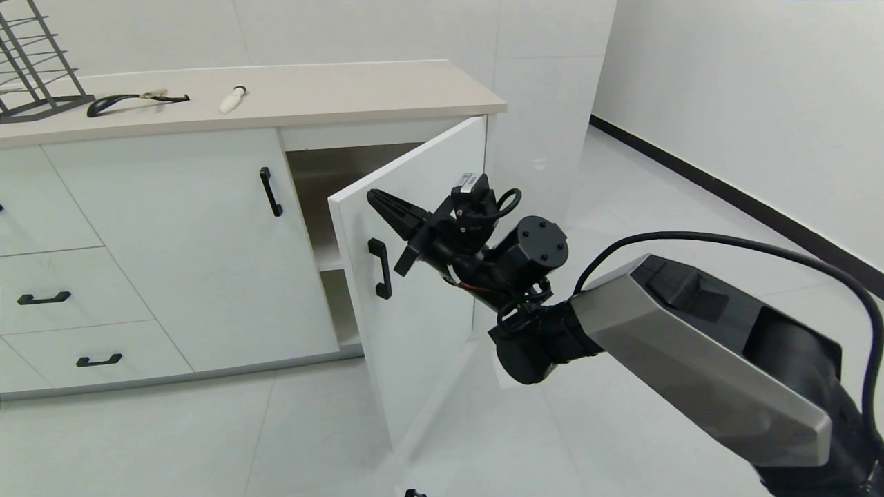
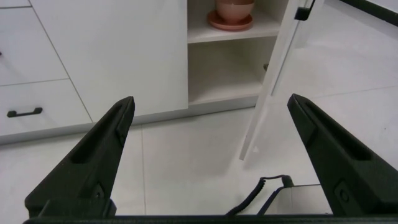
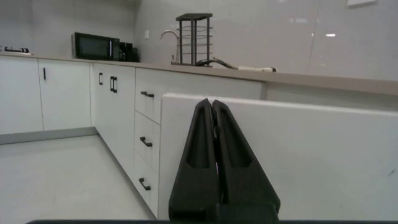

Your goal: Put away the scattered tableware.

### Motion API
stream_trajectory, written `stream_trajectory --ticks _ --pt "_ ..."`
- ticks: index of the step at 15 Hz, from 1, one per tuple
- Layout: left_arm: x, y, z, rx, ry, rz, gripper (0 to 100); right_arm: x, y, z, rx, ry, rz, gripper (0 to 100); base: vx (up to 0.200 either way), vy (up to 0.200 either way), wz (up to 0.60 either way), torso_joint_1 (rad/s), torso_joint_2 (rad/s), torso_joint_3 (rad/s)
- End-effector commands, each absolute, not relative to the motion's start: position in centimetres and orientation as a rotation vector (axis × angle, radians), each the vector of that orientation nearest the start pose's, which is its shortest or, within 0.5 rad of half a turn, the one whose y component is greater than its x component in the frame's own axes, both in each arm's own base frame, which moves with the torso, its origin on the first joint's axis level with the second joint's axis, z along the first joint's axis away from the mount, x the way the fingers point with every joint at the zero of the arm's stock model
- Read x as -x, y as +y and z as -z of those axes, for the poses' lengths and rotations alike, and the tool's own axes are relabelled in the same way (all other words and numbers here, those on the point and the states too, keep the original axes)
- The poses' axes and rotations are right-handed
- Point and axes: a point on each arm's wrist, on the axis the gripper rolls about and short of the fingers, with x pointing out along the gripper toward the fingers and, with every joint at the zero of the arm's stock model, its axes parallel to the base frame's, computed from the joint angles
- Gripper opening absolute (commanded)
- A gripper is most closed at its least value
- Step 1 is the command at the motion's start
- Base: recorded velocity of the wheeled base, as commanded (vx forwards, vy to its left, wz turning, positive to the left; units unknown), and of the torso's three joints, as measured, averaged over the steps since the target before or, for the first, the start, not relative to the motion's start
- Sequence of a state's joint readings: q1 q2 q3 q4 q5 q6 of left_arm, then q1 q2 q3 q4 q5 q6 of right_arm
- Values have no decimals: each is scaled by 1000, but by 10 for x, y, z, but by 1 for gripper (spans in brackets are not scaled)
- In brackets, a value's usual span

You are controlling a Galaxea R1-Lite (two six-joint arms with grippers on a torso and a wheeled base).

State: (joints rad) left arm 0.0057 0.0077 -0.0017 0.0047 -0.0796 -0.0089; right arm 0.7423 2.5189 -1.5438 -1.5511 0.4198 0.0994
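Since the cabinet door still has to be pushed shut, I hold my right pincer closed and empty near it, left pincer spread wide.

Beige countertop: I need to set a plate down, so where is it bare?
The beige countertop is bare from the small white-handled utensil to its right end. Its left end is crowded, with the black wire rack and the long black-handled utensil beside it.
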Motion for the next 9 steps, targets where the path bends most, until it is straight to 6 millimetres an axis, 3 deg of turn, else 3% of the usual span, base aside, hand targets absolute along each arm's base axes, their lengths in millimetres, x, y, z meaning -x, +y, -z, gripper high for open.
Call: stream_trajectory --ticks 1,2,4,6,9 --pt "23 -2 -76 10 10 75 100 -351 329 -149 -188 -589 -1149 0 0 0 0 0 0 0" --pt "23 -2 -76 10 10 75 100 -351 329 -149 -188 -589 -1149 0 0 0 0 0 0 0" --pt "23 -2 -76 10 10 77 100 -336 314 -167 -186 -584 -1146 0 0 0 0 0 0 0" --pt "23 -2 -76 9 6 77 100 -320 299 -169 -175 -516 -1153 0 0 0 0 0 0 0" --pt "23 -2 -76 11 7 77 100 -300 259 -204 -160 -536 -1107 0 0 0 0 0 0 0"
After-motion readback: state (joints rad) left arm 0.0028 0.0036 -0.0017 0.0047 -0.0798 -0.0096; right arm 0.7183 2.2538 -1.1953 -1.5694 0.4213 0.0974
